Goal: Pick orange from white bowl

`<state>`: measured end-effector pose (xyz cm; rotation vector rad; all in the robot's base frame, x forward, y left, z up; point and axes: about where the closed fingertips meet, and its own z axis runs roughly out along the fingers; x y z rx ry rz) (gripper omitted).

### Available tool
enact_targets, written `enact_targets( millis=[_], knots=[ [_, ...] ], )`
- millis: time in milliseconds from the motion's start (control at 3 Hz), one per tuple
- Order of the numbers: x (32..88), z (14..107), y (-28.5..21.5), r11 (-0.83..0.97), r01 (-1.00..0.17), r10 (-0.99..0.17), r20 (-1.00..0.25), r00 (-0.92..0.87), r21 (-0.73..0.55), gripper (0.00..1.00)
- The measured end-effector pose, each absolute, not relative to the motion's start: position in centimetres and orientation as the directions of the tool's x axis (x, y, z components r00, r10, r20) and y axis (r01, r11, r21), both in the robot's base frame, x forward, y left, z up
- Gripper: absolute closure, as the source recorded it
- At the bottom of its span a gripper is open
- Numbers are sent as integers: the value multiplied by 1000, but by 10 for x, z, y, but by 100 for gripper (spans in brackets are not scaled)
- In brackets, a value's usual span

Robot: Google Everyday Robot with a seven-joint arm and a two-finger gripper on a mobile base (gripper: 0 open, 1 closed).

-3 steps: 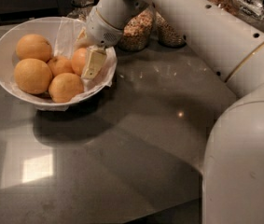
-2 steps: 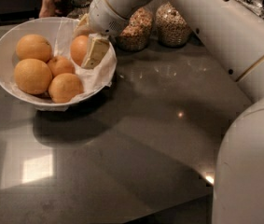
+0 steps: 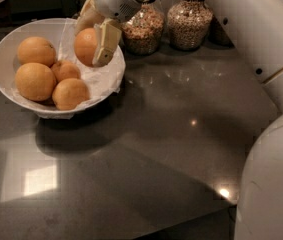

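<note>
The white bowl (image 3: pixel 3 59) sits at the back left of the dark table, lined with crinkled wrap. It holds two larger pale oranges (image 3: pixel 36 50) (image 3: pixel 34 81), a small one (image 3: pixel 65 70) and another at the front (image 3: pixel 70 93). My gripper (image 3: pixel 92 40) is shut on the deeper-coloured orange (image 3: pixel 85 46) and holds it lifted above the bowl's right side, one cream finger (image 3: pixel 106 44) in front of it and one behind.
Two glass jars of grain (image 3: pixel 143 29) (image 3: pixel 189 21) stand behind the bowl on the right. My white arm (image 3: pixel 261 44) spans the upper right and its base (image 3: pixel 271 184) fills the lower right. The dark table (image 3: pixel 146 149) stretches forward.
The gripper has risen with the orange between its fingers, lifting it out from among the other oranges to above the bowl's right side.
</note>
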<state>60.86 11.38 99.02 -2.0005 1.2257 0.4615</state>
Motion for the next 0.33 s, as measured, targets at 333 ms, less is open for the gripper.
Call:
enact_targets(
  millis=[333],
  knots=[
    [609, 991, 114, -276, -874, -610, -630, 481, -400, 100]
  ],
)
